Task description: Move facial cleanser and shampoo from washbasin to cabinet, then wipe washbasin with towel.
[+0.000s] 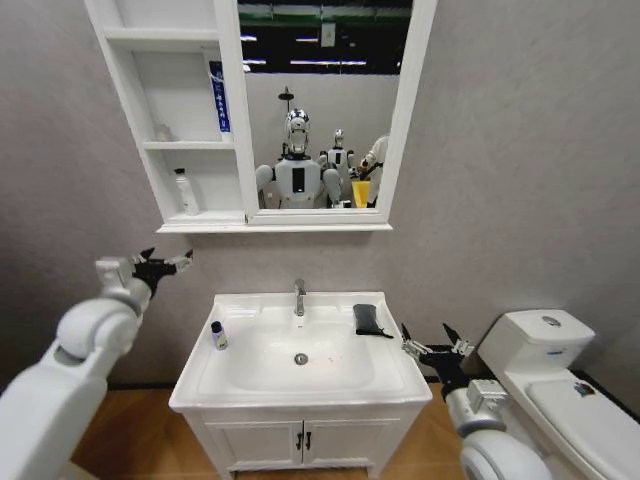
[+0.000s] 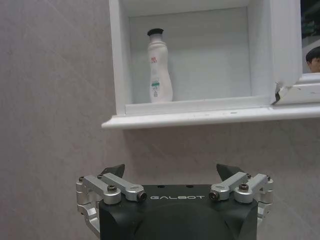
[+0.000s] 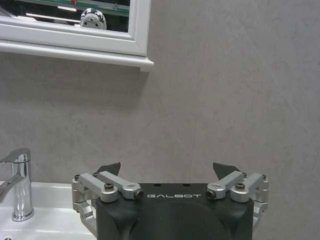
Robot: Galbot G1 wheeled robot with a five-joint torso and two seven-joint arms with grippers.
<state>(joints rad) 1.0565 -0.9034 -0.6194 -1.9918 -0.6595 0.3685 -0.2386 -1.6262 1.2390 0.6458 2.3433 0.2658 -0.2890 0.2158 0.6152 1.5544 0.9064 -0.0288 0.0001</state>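
Both grippers stand with fingers apart and empty: left gripper at the frame's left below the cabinet, right gripper at lower right beside the washbasin. One white bottle occupies the lowest shelf. One small bottle and one towel sit on the basin rim.

Soft, even room light; ceiling strip lamps glint in the mirror. Faint shadow under the cabinet. Head view bows outward at its edges.
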